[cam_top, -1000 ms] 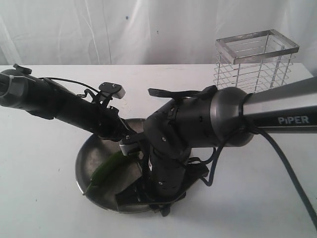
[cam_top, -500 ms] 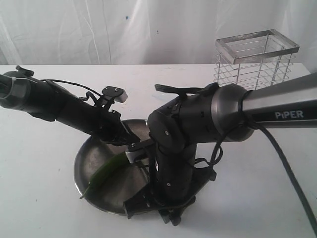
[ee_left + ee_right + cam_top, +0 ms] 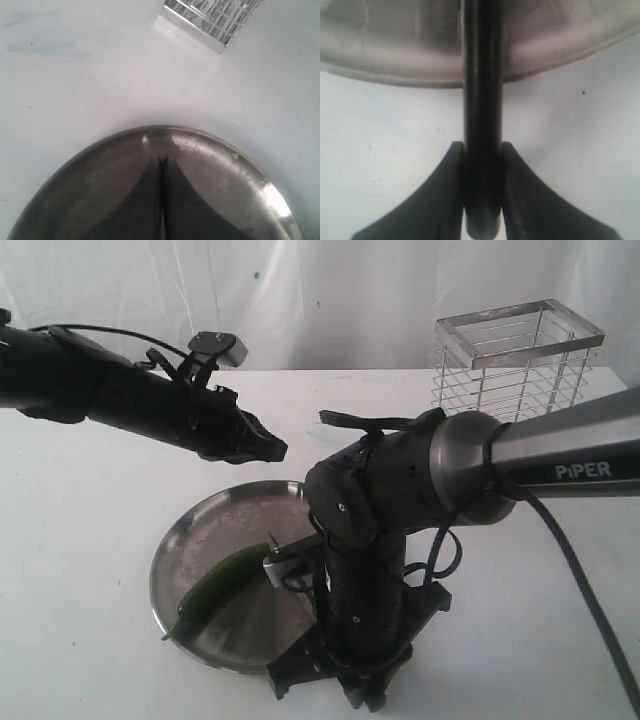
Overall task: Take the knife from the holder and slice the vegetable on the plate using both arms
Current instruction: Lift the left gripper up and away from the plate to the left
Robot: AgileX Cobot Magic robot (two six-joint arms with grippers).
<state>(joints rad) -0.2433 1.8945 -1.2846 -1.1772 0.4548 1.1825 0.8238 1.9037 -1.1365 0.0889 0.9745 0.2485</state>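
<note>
Dark green vegetable (image 3: 215,588). Dull silver plate (image 3: 215,525), grey reflections. Shiny silver wire holder (image 3: 515,365), horizontal-bar pattern. Black knife handle (image 3: 481,100) between black fingers (image 3: 512,170). Black arms; grey sleeve (image 3: 570,455), white PiPER lettering. White table (image 3: 80,540), white backdrop (image 3: 300,300).

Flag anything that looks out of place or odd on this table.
Nothing looks spilled or broken. The vegetable lies on the plate, apparently cut. The left tool hovers shut above the plate, empty. The right tool grips the knife at the plate's edge.
</note>
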